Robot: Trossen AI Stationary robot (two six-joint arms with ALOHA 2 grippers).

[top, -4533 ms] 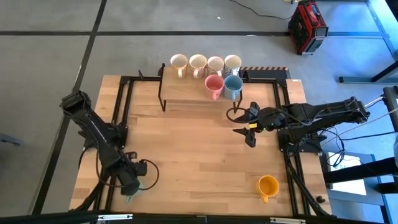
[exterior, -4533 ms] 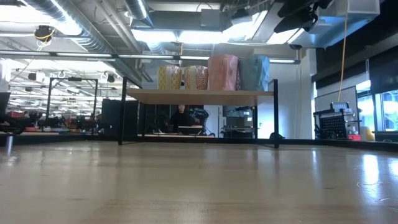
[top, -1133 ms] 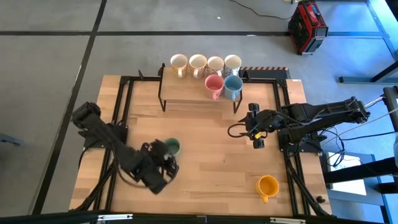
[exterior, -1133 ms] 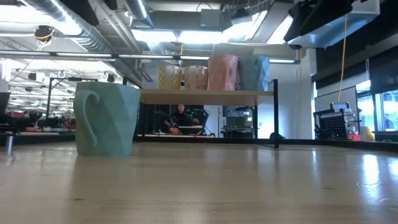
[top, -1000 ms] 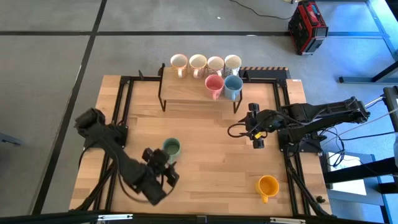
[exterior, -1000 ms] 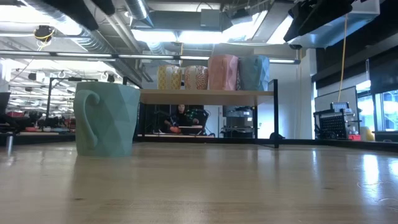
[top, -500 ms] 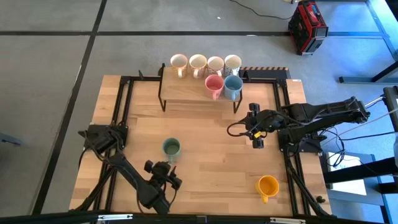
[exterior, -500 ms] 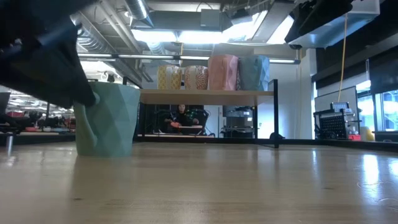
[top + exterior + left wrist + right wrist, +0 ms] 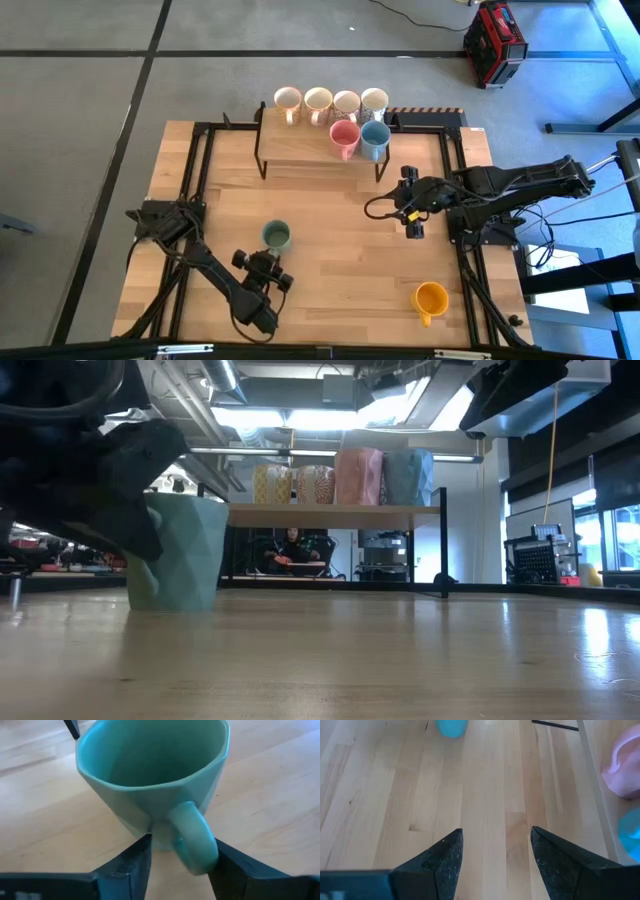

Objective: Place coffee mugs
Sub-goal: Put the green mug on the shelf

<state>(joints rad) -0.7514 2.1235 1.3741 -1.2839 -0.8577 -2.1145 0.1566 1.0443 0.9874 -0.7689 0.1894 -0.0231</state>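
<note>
Left wrist view puts us right on the green mug (image 9: 155, 785), upright on the bare table (image 9: 330, 260), its handle poking back between the left gripper (image 9: 180, 865)'s two fingers. The jaws straddle that handle with daylight only on the left, so nothing is clamped; it looks lined up for a handle grab. From above, the left arm reaches in from the left edge, gripper just beside the mug. The right gripper (image 9: 410, 212) hovers over mid-table, fingers spread and empty, waiting near the shelf (image 9: 300, 148). Up there six mugs are parked: four cream ones (image 9: 331, 101) in the back row, pink (image 9: 344, 135) and blue (image 9: 375, 137) in front. The orange mug (image 9: 431, 298) sits alone near the right front corner, not yet shelved.
</note>
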